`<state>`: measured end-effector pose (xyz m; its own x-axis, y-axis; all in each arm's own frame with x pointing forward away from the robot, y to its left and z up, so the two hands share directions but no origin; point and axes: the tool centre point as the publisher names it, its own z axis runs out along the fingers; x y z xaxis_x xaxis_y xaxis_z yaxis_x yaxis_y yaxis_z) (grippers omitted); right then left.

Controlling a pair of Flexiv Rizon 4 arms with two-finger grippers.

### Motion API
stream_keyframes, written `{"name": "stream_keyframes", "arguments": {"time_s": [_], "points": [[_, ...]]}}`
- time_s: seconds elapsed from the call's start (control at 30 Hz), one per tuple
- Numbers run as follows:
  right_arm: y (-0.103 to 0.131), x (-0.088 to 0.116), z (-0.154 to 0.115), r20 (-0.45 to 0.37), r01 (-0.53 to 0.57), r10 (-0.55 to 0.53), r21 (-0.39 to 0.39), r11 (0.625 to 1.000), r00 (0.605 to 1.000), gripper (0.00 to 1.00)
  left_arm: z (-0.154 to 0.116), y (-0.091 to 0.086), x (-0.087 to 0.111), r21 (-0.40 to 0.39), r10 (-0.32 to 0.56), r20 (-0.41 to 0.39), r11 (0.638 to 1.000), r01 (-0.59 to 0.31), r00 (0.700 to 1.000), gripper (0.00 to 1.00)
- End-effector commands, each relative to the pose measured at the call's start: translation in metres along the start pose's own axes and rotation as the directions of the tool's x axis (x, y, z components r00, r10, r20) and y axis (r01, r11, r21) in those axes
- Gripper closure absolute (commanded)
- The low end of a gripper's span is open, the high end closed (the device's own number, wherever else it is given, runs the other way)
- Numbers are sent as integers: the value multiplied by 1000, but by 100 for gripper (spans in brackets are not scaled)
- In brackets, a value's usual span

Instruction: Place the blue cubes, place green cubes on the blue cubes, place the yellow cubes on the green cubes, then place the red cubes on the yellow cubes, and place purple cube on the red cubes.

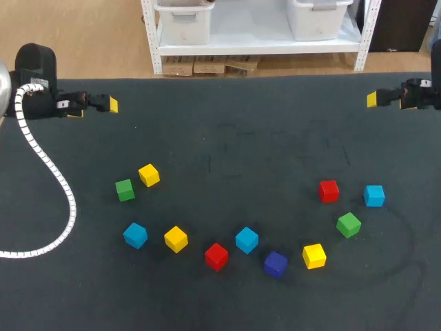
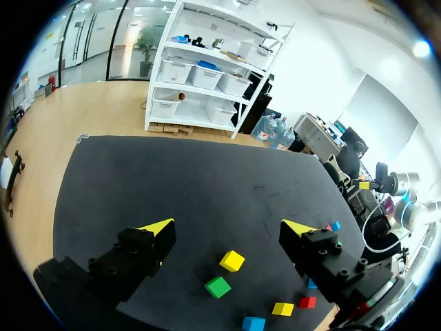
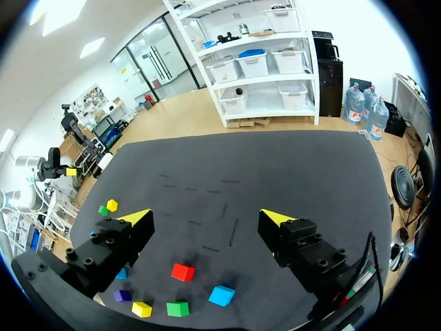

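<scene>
Above the dark table (image 1: 275, 117), the left gripper (image 1: 109, 105) and the right gripper (image 1: 373, 99) hang at the far corners. Their fingers are apart and empty, probably because the stacking is not begun. The blue cubes (image 1: 247, 240), needed first, lie loose in the near arc among the other colours, none stacked. I can read no writing on them.

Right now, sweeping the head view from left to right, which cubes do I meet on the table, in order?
green cube → blue cube → yellow cube → yellow cube → red cube → blue cube → purple cube → yellow cube → red cube → green cube → blue cube
</scene>
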<state>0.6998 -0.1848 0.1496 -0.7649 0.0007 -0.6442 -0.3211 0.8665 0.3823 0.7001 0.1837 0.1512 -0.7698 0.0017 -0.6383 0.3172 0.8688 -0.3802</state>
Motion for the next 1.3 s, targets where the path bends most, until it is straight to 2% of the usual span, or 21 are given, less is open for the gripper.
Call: {"name": "stream_keyframes", "arguments": {"time_s": [0.03, 0.2, 0.33, 0.43, 0.53, 0.6, 0.7, 0.8, 0.83, 0.97, 1.0, 1.07, 1.17, 1.23, 1.3], "points": [[0, 0, 0, 0, 0, 0, 0, 1000, 1000, 0, 0, 1, 1, 5, 1, 4, 1000, -1, 1000, 0], [1, 6, 3, -23, 34, -33, 28, 999, 999, 0, 0, 1, 1, 5, 1, 4, 1000, -1, 1000, 0], [3, 10, 0, -73, 111, -108, 35, 993, 991, 0, 0, 1, 1, 5, 1, 4, 1000, -1, 1000, 0], [7, 17, -7, -147, 246, -239, 31, 969, 960, 0, 0, 1, 1, 5, 1, 4, 1000, -1, 1000, 0], [10, 25, -17, -215, 395, -389, -17, 918, 896, 0, 0, 1, 1, 5, 1, 4, 1000, -1, 1000, 0], [11, 33, -24, -268, 508, -508, -77, 858, 818, 0, 0, 1, 1, 5, 1, 4, 1000, -1, 1000, 0], [7, 42, -31, -319, 562, -579, -154, 813, 750, 0, 0, 1, 1, 5, 1, 4, 1000, -1, 1000, 0], [4, 61, -31, -362, 658, -674, -187, 729, 644, 0, 0, 1, 1, 5, 1, 4, 1000, -1, 1000, 0], [4, 69, -29, -375, 691, -709, -209, 692, 597, 0, 0, 1, 1, 5, 1, 4, 1000, -1, 1000, 0], [0, 102, -15, -403, 811, -847, -325, 487, 347, 0, 0, 1, 1, 5, 1, 4, 1000, -1, 1000, 0], [0, 107, -12, -407, 805, -857, -363, 469, 316, 0, 0, 1, 1, 5, 1, 4, 1000, -1, 1000, 0], [0, 110, -5, -413, 801, -867, -398, 448, 279, 0, 0, 1, 1, 5, 1, 4, 1000, -1, 1000, 0], [1, 115, 1, -402, 798, -894, -464, 385, 197, 0, 0, 1, 1, 5, 1, 4, 1000, -1, 1000, 0], [1, 124, 5, -400, 801, -910, -507, 320, 111, 0, 0, 1, 1, 5, 1, 4, 1000, -1, 1000, 0], [0, 134, 10, -404, 794, -914, -540, 278, 45, 0, 0, 1, 1, 5, 1, 4, 1000, -1, 1000, 0]]}}
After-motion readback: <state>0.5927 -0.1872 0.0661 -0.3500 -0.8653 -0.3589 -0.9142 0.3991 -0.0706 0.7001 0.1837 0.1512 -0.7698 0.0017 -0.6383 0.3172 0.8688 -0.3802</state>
